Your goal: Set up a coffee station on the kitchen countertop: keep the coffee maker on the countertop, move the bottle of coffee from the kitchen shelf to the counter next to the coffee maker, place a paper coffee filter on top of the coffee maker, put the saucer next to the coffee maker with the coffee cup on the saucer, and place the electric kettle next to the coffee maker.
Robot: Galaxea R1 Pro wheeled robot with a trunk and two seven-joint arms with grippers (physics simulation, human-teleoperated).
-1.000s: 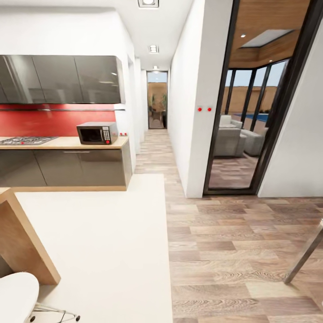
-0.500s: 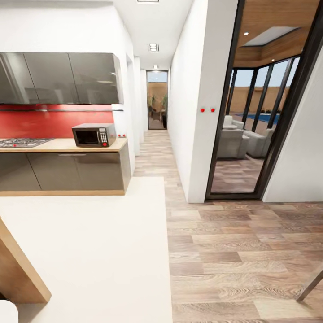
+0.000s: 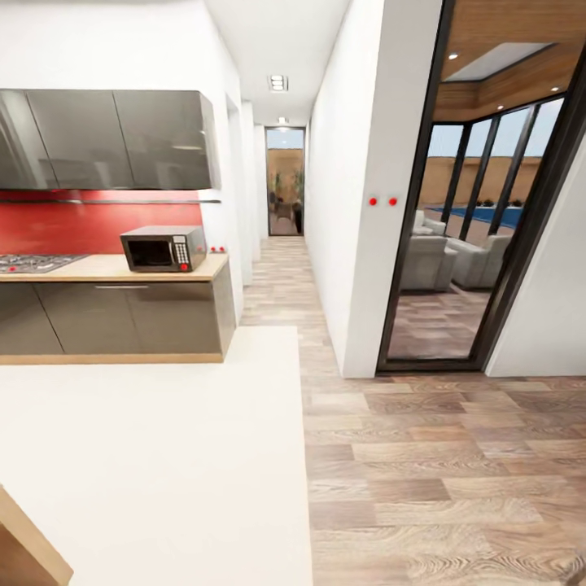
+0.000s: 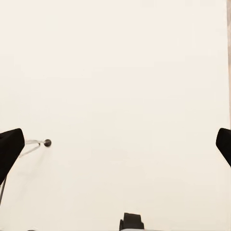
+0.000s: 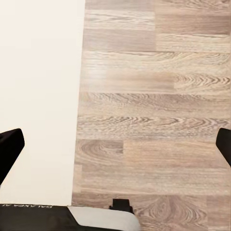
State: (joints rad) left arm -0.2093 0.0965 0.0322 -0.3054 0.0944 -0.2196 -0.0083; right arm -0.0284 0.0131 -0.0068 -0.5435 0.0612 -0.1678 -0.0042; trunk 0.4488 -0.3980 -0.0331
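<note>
The kitchen countertop (image 3: 98,267), a light beige wood-look slab over glossy grey cabinets (image 3: 122,317), runs along the left wall and ends in a square corner by the hallway. On it sits a boxy grey microwave (image 3: 163,248) near that end, with a gas hob (image 3: 32,262) farther along. Behind them is a smooth red backsplash (image 3: 81,226), and above it a thin dark kitchen shelf (image 3: 110,201) under glossy grey wall cabinets (image 3: 114,138).

A broad, plain cream rug (image 3: 155,464) covers the floor before the cabinets; its straight edge meets grainy wood-plank flooring (image 3: 439,472), which lies open toward the narrow hallway (image 3: 285,244) and a black-framed glass doorway (image 3: 464,244). A corner of a brown wooden island bar (image 3: 24,549) juts in beside the rug.

The left hand (image 4: 115,147) hangs over the cream rug, its dark fingertips spread wide with nothing between them; a thin chrome chair leg (image 4: 36,143) lies near one. The right hand (image 5: 115,144), equally wide open and holding nothing, hangs over the rug's edge and the planks.
</note>
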